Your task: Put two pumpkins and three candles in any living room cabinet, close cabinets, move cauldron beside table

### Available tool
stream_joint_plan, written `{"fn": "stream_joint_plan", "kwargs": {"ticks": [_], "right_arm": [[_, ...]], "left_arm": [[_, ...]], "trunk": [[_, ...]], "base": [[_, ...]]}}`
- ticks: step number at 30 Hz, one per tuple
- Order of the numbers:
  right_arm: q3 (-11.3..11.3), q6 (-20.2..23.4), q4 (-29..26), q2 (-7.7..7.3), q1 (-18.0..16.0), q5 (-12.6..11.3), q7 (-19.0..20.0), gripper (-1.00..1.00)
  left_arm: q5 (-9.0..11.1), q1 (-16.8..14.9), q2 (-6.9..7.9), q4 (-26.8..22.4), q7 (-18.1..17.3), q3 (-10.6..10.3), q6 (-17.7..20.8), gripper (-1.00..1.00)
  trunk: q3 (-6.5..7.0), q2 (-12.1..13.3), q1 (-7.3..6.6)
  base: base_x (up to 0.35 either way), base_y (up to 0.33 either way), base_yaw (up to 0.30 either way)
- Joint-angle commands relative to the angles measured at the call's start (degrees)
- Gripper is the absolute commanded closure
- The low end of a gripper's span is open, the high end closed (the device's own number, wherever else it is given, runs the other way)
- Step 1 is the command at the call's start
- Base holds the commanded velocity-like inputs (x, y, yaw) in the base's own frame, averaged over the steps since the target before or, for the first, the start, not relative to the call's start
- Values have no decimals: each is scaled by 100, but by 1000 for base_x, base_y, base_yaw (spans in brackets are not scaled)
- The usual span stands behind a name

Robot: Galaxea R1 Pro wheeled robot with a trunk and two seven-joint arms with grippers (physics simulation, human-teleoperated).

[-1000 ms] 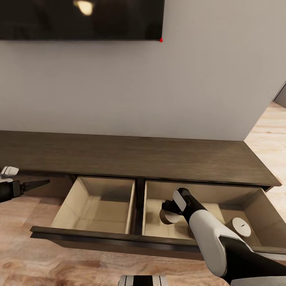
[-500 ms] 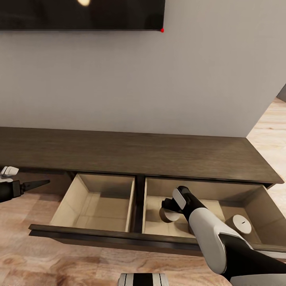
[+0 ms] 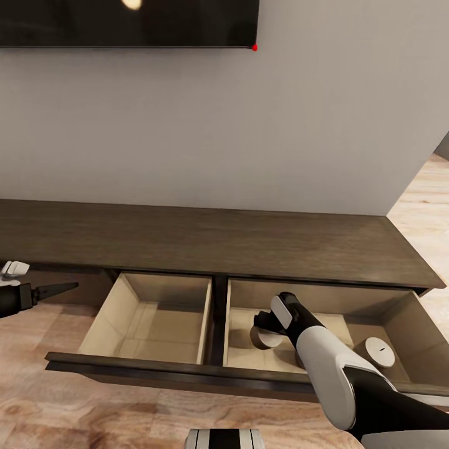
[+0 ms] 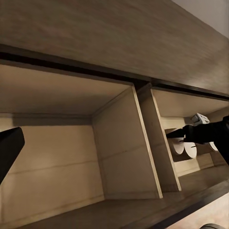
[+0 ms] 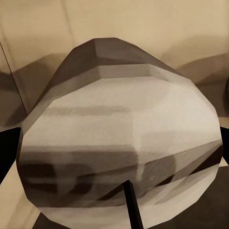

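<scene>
Head view: right pincer [image 3: 267, 325] around a candle [image 3: 268, 339], half hidden; left pincer [image 3: 59, 288] grip unclear.

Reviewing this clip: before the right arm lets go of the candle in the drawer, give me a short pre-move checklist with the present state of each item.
1. Candle is inside the right compartment of the open drawer: ok.
2. Right gripper is at the candle, which looms close in the right wrist view: ok.
3. Candle base resting on the drawer floor: cannot tell.
4. Clear of the second candle, which stands apart in the same compartment: ok.
5. Left gripper is outside the drawer, off to its left: ok.
6. Cabinet closed: not ok, drawer pulled out.
</scene>
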Motion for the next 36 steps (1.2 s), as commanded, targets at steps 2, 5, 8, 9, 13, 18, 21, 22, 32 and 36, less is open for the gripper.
{"fn": "stream_joint_plan", "kwargs": {"ticks": [2, 5, 8, 9, 13, 18, 21, 22, 32, 36], "right_arm": [[-8, 9, -8, 3, -1, -64, -54, -100], [-8, 11, -7, 3, -1, -64, -54, -100], [-8, 11, -6, 3, 0, -64, -54, -100], [-8, 11, -6, 3, 0, -64, -54, -100], [-7, 12, -6, 3, -1, -64, -54, -100], [-7, 12, -6, 3, -1, -64, -54, -100], [-7, 12, -6, 3, -1, -64, -54, -100], [-7, 12, -6, 3, -1, -64, -54, -100], [-7, 154, -2, 3, -1, -66, -54, -100], [-7, 222, -5, 3, -1, -71, -51, -100]], "left_arm": [[-23, -4, 0, 1, -34, 4, 23, -100], [-23, -4, 0, -1, -34, 4, 23, -100], [-23, -4, 0, 0, -34, 4, 23, -100], [-23, -4, 0, -1, -34, 4, 23, -100], [-23, -4, 0, 1, -34, 4, 23, -100], [-23, -4, 0, -1, -37, 4, 23, -100], [-17, -4, 0, -4, -40, 4, 23, -100], [-17, -4, 0, -3, -41, 4, 23, -100], [-14, -4, 0, -7, -43, 6, 23, -100], [-14, -4, 0, -8, -43, 5, 23, -100]], "trunk": [[-4, -2, -1], [-4, -2, -1], [-4, -2, -1], [-4, -2, -1], [-4, -2, -1], [-4, -2, -1], [-4, -2, -1], [-4, -2, -1], [-4, -2, -1], [-4, -2, -1]], "base": [[0, 0, 0], [0, 0, 0], [0, 0, 0], [0, 0, 0], [0, 0, 0], [0, 0, 0], [0, 0, 0], [0, 0, 0], [0, 0, 0], [0, 0, 0]]}}
